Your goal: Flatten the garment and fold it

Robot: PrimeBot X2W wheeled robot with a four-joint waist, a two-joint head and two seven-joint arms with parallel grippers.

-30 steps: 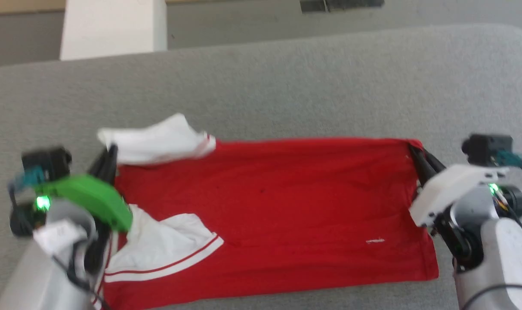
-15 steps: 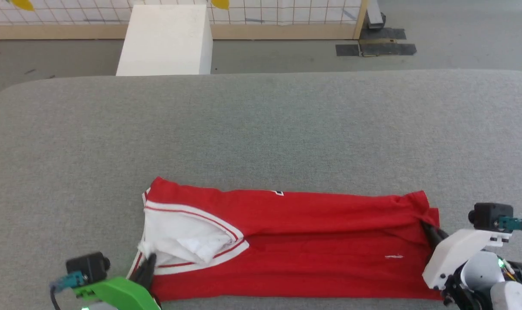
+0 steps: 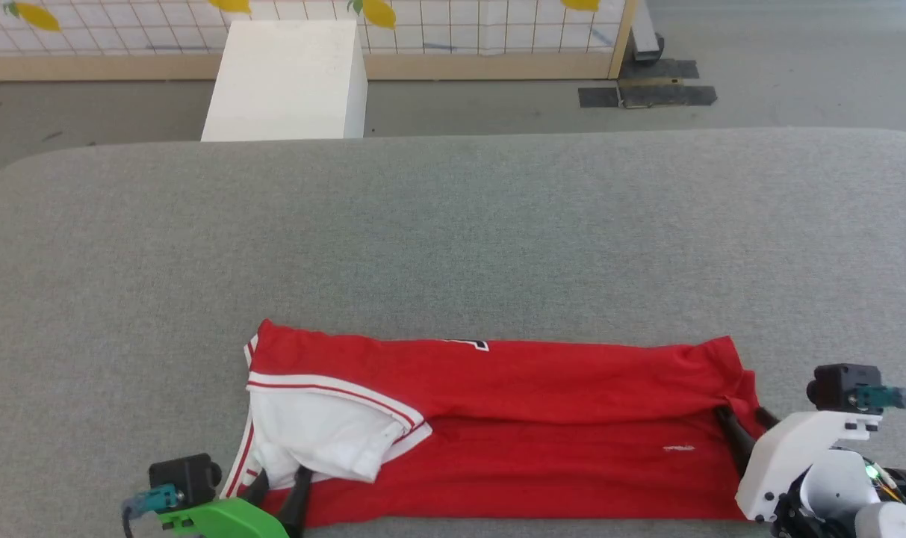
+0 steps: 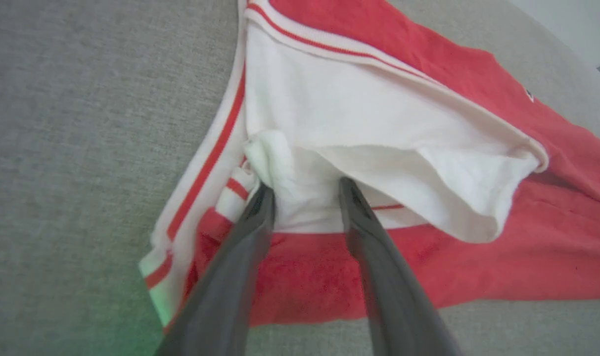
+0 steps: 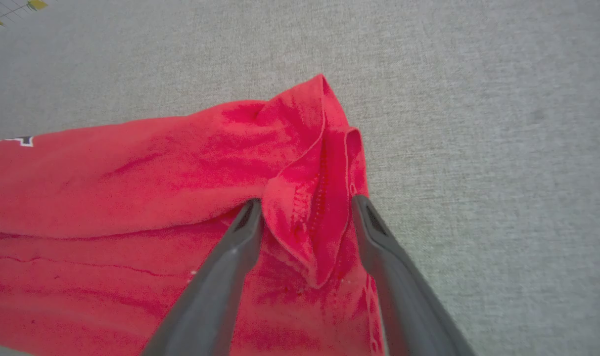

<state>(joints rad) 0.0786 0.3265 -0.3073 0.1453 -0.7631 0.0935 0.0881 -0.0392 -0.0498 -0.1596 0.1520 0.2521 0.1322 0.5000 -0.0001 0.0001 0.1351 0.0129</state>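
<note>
Lying folded lengthwise into a long red band, the garment [image 3: 542,426] stretches along the near edge of the grey table [image 3: 453,224], well short of the table's far edge and its rounded far corners. Its white sleeve [image 3: 326,433], edged in thin red stripes, lies on top at the band's left end, and a small white mark [image 3: 678,448] shows on the red near the right end. The left gripper [image 3: 281,486] sits at the near edge by that left end, above its green housing [image 3: 221,519]. In the left wrist view its two dark fingers [image 4: 240,257] stand spread, with a puckered bunch of white sleeve cloth between their tips and neither one squeezing it. The right gripper [image 3: 744,418] is at the band's right end, next to its white housing [image 3: 789,452]. In the right wrist view its fingers [image 5: 220,277] are likewise apart, straddling a raised ridge of the red hem corner, though whether the tips press on the cloth is hard to judge. A tiny dark-and-white patch [image 3: 471,344] peeks out at the band's far edge. Beyond the table's far edge a white block [image 3: 284,78] stands on the grey floor [image 3: 796,90] before a gridded panel [image 3: 460,30] with yellow shapes.
</note>
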